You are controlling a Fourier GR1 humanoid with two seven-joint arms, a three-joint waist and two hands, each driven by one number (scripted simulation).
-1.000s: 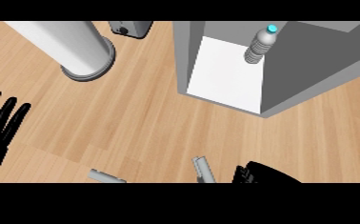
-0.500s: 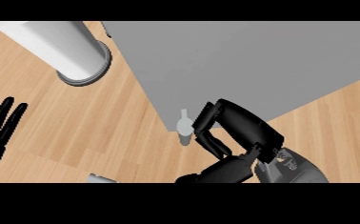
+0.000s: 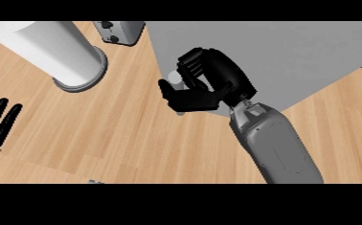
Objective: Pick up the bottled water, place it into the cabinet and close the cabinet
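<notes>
The grey cabinet (image 3: 268,56) fills the upper right of the head view, showing one flat grey face. The bottled water does not show anywhere. My right hand (image 3: 205,87) is at the cabinet's lower left edge, with fingers and thumb curled round a small pale handle (image 3: 173,80). Its grey forearm (image 3: 276,147) runs in from the lower right. My left hand (image 3: 7,121) rests at the left edge, only its straight fingers showing.
A tall white cylinder (image 3: 60,51) on a round grey base stands at the upper left. Behind it, near the cabinet's corner, is a small grey appliance (image 3: 117,30). The wooden counter (image 3: 120,133) spreads between the two hands.
A second ago the cabinet stood open with the bottle inside. The grey door has swung across the opening since, and my right hand has risen from the bottom edge to the handle.
</notes>
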